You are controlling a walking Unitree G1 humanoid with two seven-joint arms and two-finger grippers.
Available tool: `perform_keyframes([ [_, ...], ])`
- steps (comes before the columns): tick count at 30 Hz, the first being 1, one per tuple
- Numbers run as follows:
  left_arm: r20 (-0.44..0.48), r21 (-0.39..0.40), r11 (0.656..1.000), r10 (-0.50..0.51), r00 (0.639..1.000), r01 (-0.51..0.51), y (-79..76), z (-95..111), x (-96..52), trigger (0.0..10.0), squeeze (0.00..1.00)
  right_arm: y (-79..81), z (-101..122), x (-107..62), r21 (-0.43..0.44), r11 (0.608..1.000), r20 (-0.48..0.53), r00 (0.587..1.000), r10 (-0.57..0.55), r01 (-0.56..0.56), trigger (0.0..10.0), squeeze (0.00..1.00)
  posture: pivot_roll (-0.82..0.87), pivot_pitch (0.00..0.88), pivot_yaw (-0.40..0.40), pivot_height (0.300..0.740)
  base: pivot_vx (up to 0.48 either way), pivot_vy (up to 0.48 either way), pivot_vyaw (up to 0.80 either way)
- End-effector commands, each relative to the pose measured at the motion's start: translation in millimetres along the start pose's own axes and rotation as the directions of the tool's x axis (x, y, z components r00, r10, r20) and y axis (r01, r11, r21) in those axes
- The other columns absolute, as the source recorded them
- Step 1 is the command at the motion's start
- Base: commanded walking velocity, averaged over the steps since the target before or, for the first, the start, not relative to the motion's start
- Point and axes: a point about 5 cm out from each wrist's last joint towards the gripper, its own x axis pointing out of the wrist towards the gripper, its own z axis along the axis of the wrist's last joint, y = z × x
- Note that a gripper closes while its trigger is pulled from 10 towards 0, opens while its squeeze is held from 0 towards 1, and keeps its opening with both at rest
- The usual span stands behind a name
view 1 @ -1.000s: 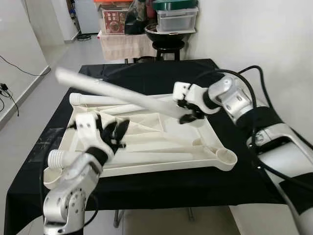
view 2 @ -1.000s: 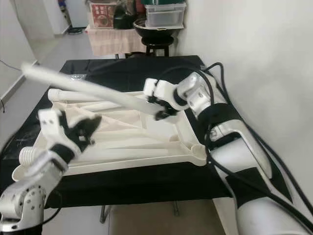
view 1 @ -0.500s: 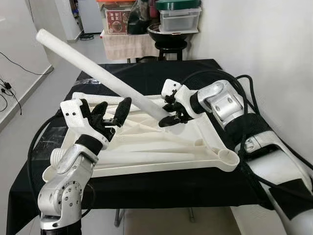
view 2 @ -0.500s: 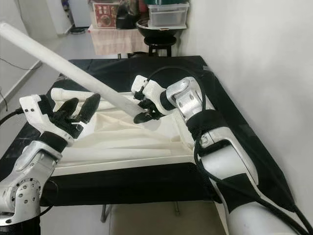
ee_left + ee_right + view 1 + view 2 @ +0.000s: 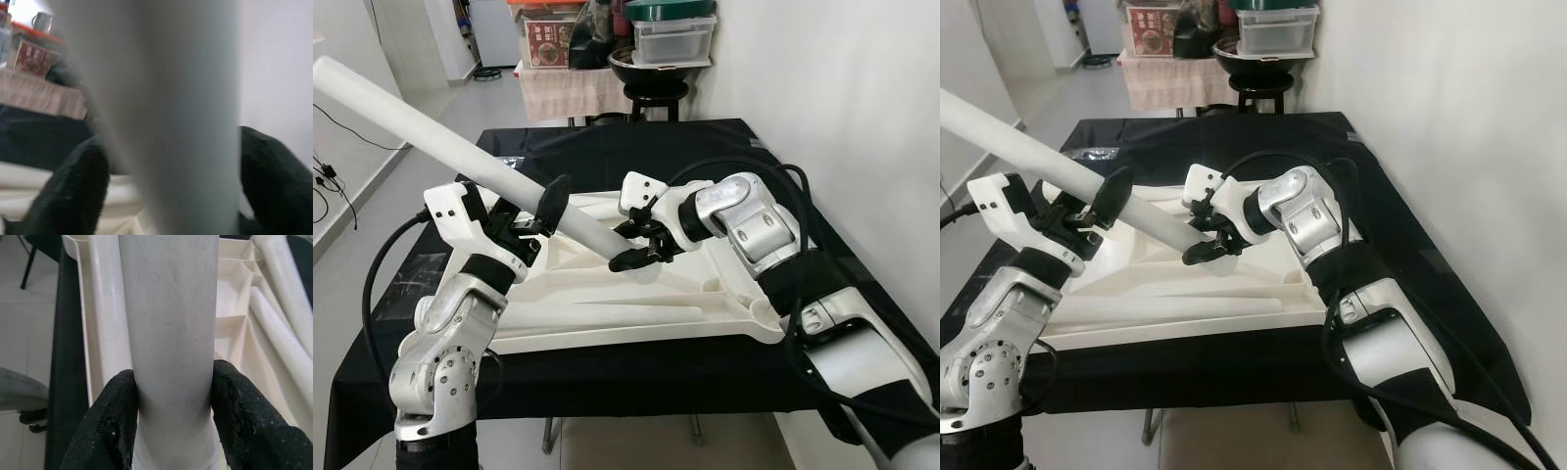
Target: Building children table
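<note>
1. Right hand (image 5: 636, 243): clenched on the lower end of the white table leg (image 5: 460, 149); in the right wrist view its black fingers (image 5: 110, 423) press against both sides of the tube.
2. Left hand (image 5: 530, 217): fingers straddle the same leg partway up its length. Whether they grip it cannot be told.
3. Table leg: held tilted, lower end above the upturned white tabletop (image 5: 705, 294), upper end raised toward the robot's left.
4. Tabletop: lies underside up on the desk (image 5: 636, 147), which carries a black cloth. Ribbed underside visible.
5. Beyond the desk: a black stool (image 5: 651, 93) and stacked containers (image 5: 671, 34) by the wall.
</note>
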Motion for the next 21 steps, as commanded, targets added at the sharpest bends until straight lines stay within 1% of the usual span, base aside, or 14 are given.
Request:
perform_keyframes([
  [1,0.015,0.010,1.000,-0.008,1.000,0.008,0.9,4,0.4,9.6,0.00,3.3,2,2.8,-0.001,1.000,0.013,1.000,0.018,-0.018,10.0,0.00,-0.07,0.000,0.034,0.740,0.000,0.000,0.00],
  [2,0.027,0.010,1.000,-0.019,0.999,0.019,-1.0,6,2.5,0.0,0.00,5.4,3,6.3,0.010,1.000,0.028,0.999,0.018,-0.018,10.0,0.00,-0.07,0.000,0.032,0.740,0.000,0.000,0.00],
  [3,0.027,0.010,1.000,-0.019,0.999,0.019,-1.0,6,2.5,0.0,0.00,5.4,3,6.3,0.010,1.000,0.028,0.999,0.018,-0.018,10.0,0.00,-0.07,0.000,0.032,0.740,0.000,0.000,0.00],
  [6,0.041,0.014,0.998,-0.055,0.998,0.055,-6.8,12,7.8,0.0,0.00,6.0,0,17.1,0.069,0.997,0.079,0.996,-0.039,0.033,10.0,0.00,-0.07,0.000,0.031,0.740,0.000,0.000,0.00],
  [8,0.045,0.018,0.997,-0.073,0.996,0.072,-9.2,15,12.6,0.0,0.00,6.9,-4,24.9,0.128,0.988,0.122,0.987,-0.101,0.086,10.0,0.00,-0.06,0.000,0.030,0.740,0.000,0.000,0.00],
  [11,0.045,0.022,0.997,-0.076,0.996,0.075,-8.5,16,15.5,0.0,0.00,7.4,-5,27.9,0.167,0.978,0.156,0.976,-0.149,0.123,10.0,0.00,-0.07,0.000,0.034,0.740,0.000,0.000,0.00],
  [13,0.041,0.022,0.996,-0.082,0.996,0.081,-7.8,16,20.2,0.0,0.00,8.7,1,29.8,0.172,0.969,0.296,0.928,-0.225,0.180,10.0,0.00,-0.07,0.000,0.037,0.740,0.000,0.000,0.00],
  [14,0.038,0.021,0.996,-0.084,0.996,0.083,-7.8,16,22.6,0.0,0.00,8.6,5,28.6,0.149,0.959,0.371,0.885,-0.281,0.242,10.0,0.00,-0.07,0.000,0.040,0.740,0.000,0.000,0.00],
  [15,0.034,0.019,0.996,-0.085,0.996,0.085,-8.2,16,24.9,0.0,0.00,8.4,7,28.8,0.169,0.945,0.408,0.853,-0.326,0.280,10.0,0.00,-0.07,0.000,0.042,0.740,0.000,0.000,0.00],
  [16,0.034,0.019,0.996,-0.085,0.996,0.085,-8.2,16,24.9,0.0,0.00,8.4,7,28.8,0.169,0.945,0.408,0.853,-0.326,0.280,10.0,0.00,-0.07,0.000,0.042,0.740,0.000,0.000,0.00],
  [17,0.032,0.017,0.995,-0.095,0.995,0.094,-9.9,15,27.6,0.0,0.00,10.1,8,32.0,0.228,0.939,0.432,0.837,-0.336,0.259,10.0,0.69,-0.07,0.000,0.044,0.740,0.000,0.000,0.00],
  [18,0.032,0.017,0.995,-0.095,0.995,0.094,-9.9,15,27.6,0.0,0.00,10.1,8,32.0,0.228,0.939,0.432,0.837,-0.336,0.259,10.0,0.69,-0.07,0.000,0.044,0.740,0.000,0.000,0.00],
  [19,0.030,0.012,0.995,-0.104,0.994,0.104,-11.8,14,30.2,0.0,0.00,13.4,12,34.7,0.263,0.938,0.471,0.819,-0.328,0.225,10.0,1.00,-0.07,0.000,0.044,0.740,0.000,0.000,0.00],
  [21,0.025,0.000,0.993,-0.119,0.993,0.119,-14.7,13,33.5,0.0,0.00,18.6,19,39.0,0.291,0.939,0.518,0.795,-0.315,0.183,10.0,1.00,-0.07,0.000,0.049,0.740,0.000,0.000,0.00],
])
